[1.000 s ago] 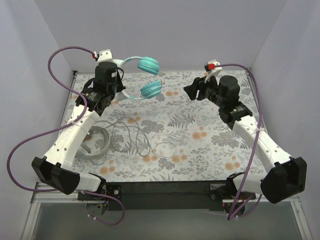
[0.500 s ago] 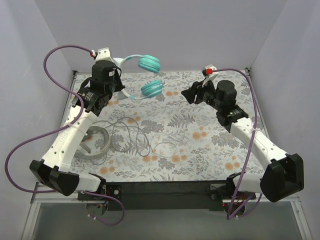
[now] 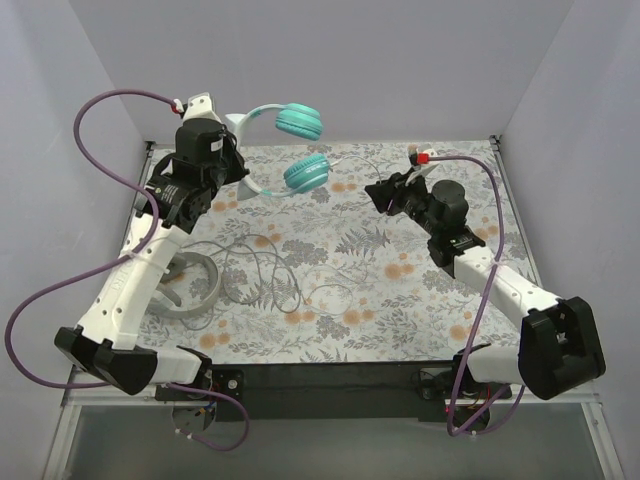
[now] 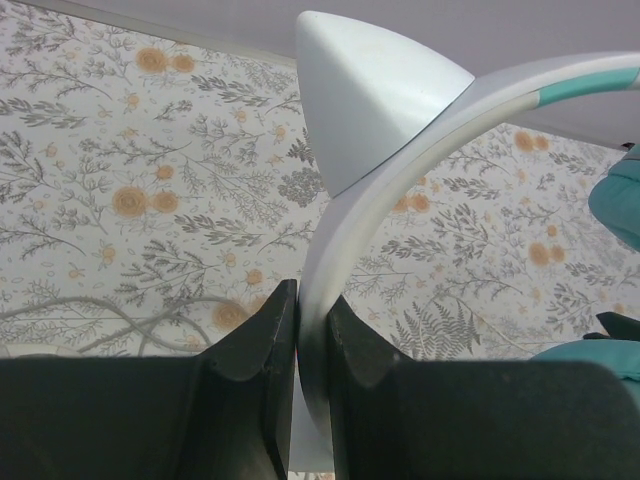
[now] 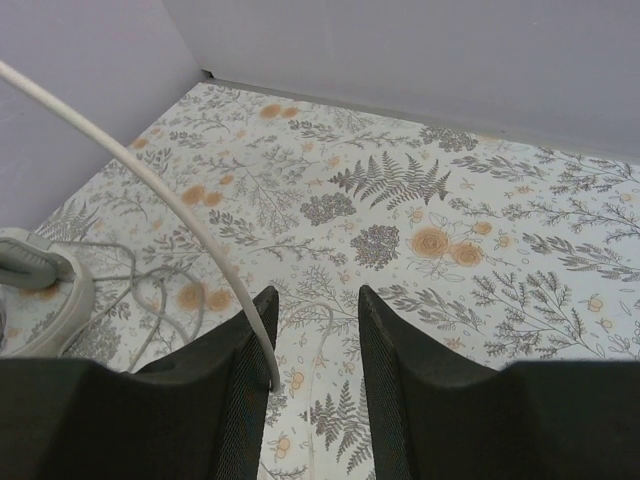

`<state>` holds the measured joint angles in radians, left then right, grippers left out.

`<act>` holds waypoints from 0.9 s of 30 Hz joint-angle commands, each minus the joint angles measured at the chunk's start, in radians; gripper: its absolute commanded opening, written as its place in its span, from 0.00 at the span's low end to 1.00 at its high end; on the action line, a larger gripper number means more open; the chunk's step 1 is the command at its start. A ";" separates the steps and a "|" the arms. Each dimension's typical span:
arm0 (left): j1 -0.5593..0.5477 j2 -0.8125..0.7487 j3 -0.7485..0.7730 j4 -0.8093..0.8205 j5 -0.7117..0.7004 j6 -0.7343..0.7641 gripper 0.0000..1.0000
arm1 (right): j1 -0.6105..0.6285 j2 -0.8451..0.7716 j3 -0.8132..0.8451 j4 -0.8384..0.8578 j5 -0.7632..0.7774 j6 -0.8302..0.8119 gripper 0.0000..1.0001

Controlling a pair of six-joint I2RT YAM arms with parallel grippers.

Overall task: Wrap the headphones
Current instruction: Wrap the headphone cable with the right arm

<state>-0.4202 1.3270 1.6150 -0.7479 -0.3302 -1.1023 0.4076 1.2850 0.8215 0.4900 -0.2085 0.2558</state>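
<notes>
- Left arm's raised at the far-left corner of the bench (image 3: 400,300), left tool (image 4: 300,330) clamped on the teal headphones (image 3: 300,122) by the headband (image 4: 400,170).
- Right arm's held up mid-bench, right tool (image 5: 315,310) spread, holding nothing.
- Grey headphones (image 3: 195,285): left edge.

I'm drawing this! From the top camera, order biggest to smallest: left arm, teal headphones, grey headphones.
Left arm, clearly largest.
Then teal headphones, then grey headphones, but unsure: the teal pair is held up nearer the camera.
</notes>
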 commanded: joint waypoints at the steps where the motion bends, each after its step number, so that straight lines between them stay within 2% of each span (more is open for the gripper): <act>1: 0.000 -0.063 0.080 0.016 0.060 -0.083 0.00 | -0.001 0.016 -0.045 0.282 0.052 0.062 0.42; 6: 0.000 -0.065 0.088 0.004 0.097 -0.123 0.00 | 0.000 0.053 -0.044 0.390 0.081 0.092 0.39; 8: 0.000 -0.066 0.091 0.001 0.120 -0.136 0.00 | 0.005 0.076 -0.041 0.441 0.100 0.114 0.29; 9: 0.000 -0.066 0.092 -0.005 0.122 -0.148 0.00 | 0.007 0.085 -0.032 0.453 0.103 0.122 0.28; 18: 0.001 -0.032 0.140 -0.015 0.105 -0.166 0.00 | 0.056 0.093 -0.054 0.437 0.150 0.071 0.28; 19: 0.001 -0.031 0.135 -0.013 0.086 -0.137 0.00 | 0.057 0.074 -0.059 0.412 0.161 0.053 0.23; 20: 0.001 -0.023 0.129 -0.010 0.077 -0.113 0.00 | 0.062 0.026 -0.050 0.327 0.190 0.027 0.11; 22: 0.003 -0.023 0.088 0.019 0.074 -0.052 0.00 | 0.086 -0.022 -0.001 0.209 0.204 -0.108 0.07; 23: 0.001 -0.023 0.073 0.025 0.074 -0.012 0.00 | 0.097 -0.054 0.083 0.062 0.249 -0.166 0.01; 27: 0.001 -0.025 -0.004 0.074 0.097 0.087 0.00 | 0.181 -0.082 0.264 -0.215 0.372 -0.419 0.01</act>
<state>-0.4198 1.3201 1.6447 -0.7559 -0.2497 -1.1027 0.5304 1.2549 0.9329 0.4786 0.0380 0.0719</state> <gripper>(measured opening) 0.121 0.021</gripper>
